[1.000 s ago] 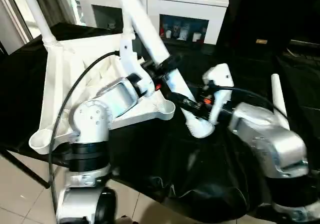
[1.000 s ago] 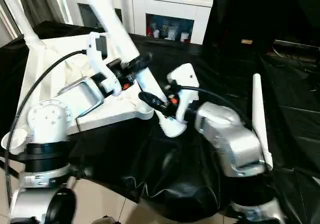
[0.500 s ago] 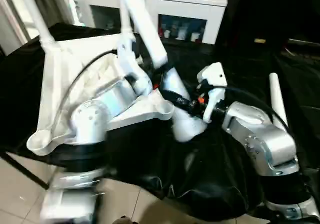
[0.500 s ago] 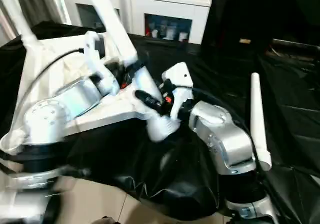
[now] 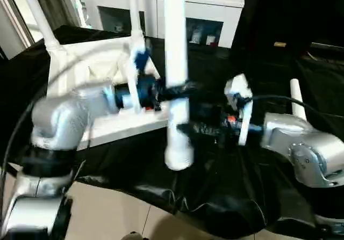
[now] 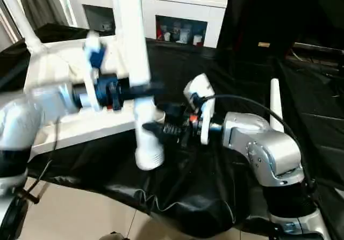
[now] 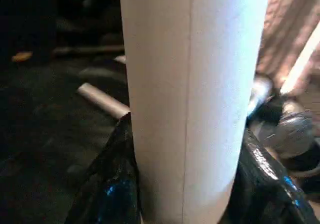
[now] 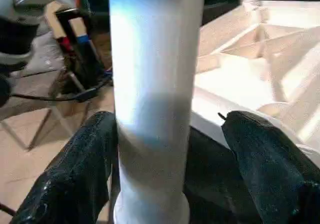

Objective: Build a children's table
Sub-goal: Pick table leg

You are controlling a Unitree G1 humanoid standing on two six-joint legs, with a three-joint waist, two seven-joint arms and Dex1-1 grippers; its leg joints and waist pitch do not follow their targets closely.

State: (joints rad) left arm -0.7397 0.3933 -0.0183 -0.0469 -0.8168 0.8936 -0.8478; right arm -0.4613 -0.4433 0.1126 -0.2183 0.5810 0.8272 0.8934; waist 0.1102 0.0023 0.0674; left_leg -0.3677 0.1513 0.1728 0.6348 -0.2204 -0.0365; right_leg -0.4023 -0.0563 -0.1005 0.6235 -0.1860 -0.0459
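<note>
Left wrist view has the white leg [image 7: 190, 98] clamped upright between my left jaws [image 5: 177, 92]; light, stiff, slick plastic, I judge, best held mid-shaft; my right jaws [image 8: 165, 184] stand wide around its lower end, not touching; the table top [image 5: 97, 63] lies just behind; open room lies beneath the leg's foot.

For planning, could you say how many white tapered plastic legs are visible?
4 legs: two upright in the white tabletop's sockets, one in the left gripper, one lying right.

Smooth white plastic leg [image 5: 176, 63]; glossy black cloth [image 5: 226, 186]; silver metal forearm [image 5: 301, 143].
</note>
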